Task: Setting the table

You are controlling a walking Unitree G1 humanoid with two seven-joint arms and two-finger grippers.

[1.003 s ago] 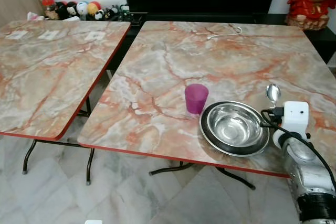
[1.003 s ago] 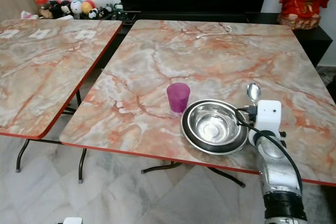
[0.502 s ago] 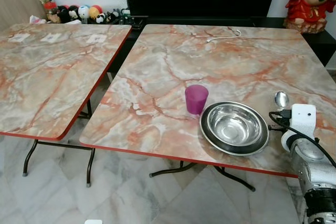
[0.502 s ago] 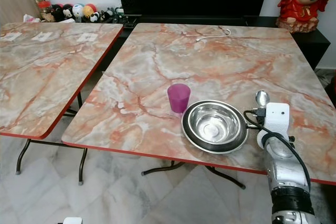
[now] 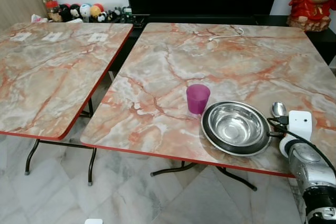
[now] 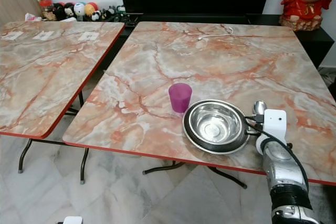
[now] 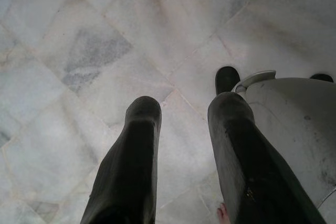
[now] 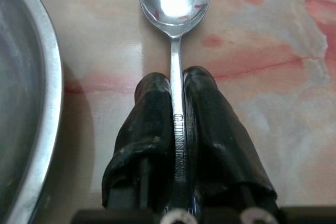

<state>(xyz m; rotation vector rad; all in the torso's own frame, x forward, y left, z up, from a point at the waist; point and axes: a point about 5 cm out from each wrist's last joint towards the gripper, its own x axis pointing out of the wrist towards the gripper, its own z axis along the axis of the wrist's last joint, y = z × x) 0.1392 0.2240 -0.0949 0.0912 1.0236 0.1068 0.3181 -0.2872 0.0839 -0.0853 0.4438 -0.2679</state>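
R claw is clenching the spoon by its handle, one finger on each side and the bowl end sticking out ahead. In the right eye view the spoon is sitting at lower right of frame, just beside the steel bowl on its right side, low over the table; contact w/ the top can't be confirmed. Judgement: it is being held parallel to the bowl's rim so it lands as a proper place setting, handle toward the near edge.

Bowl is resting in a dark-rimmed plate near the table's front edge. Purple cup is standing upright just beside the bowl, at its upper left, so the setting is grouping tightly at one seat.

L claw is hanging idle over the tiled floor, fingers parted, gripping nothing.

Risk: spoon lying close to the bowl's rim; a sideways nudge on release could knock it against the steel.
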